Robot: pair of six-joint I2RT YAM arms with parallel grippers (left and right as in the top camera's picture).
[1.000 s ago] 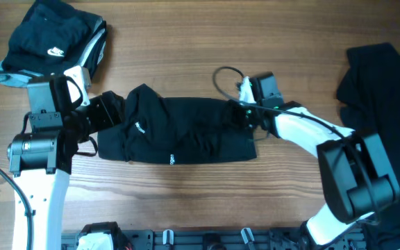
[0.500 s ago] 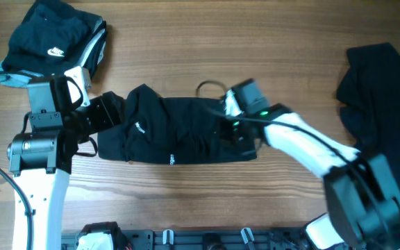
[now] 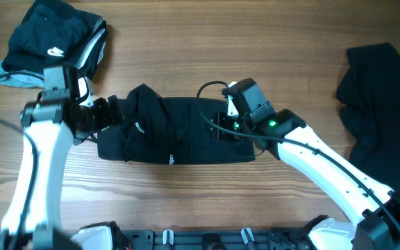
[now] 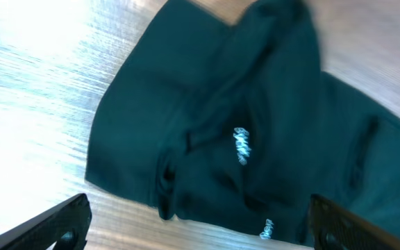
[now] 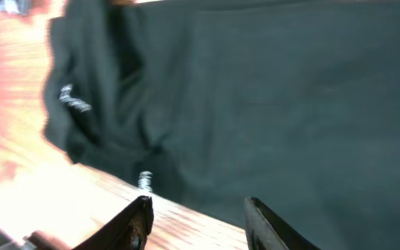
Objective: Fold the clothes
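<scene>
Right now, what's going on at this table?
Both arms are at the black garment, which lies as a folded strip in the middle of the table. The left fingers stand wide open at its left end, and the right fingers are parted over its right part; neither holds fabric. A folded garment with a white swoosh sits at the far left, and a loose black pile lies on the right.
</scene>
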